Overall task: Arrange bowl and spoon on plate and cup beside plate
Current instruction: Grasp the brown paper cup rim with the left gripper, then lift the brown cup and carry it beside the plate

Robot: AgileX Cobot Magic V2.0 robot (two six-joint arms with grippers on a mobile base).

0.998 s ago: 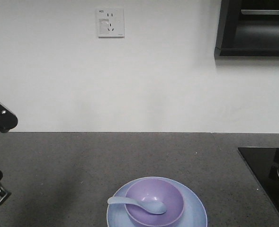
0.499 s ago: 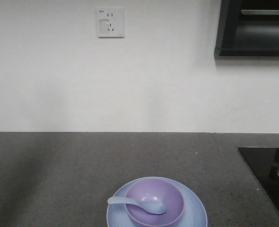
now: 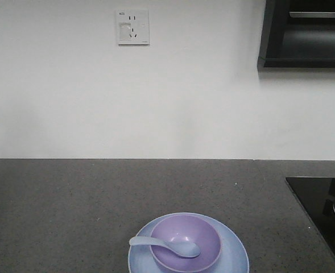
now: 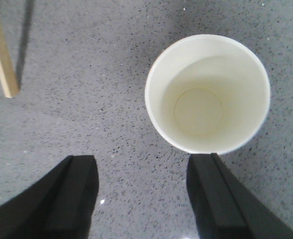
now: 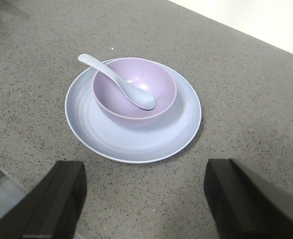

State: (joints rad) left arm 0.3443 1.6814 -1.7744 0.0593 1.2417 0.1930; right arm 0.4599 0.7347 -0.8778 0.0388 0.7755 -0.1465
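Two left fingers (image 4: 71,199) spread near cup (image 4: 207,93).

My left fingers (image 4: 71,199) and my right fingers (image 5: 56,199) look like matt black plastic. The dark grey speckled stone-like bench (image 4: 86,74) is smooth with a dull sheen. The tapered paper cup (image 4: 208,94) is matt white inside. The small round lavender plastic bowl (image 5: 158,79), pale blue plastic soup spoon (image 5: 131,92) and pale blue round plate (image 5: 136,142) are smooth, softly glossy. The black cooktop panel (image 3: 318,205) is glossy.

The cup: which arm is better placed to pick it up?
Probably left: the left gripper hangs open right by the cup; the right gripper, also open, sees only plate, bowl and spoon.
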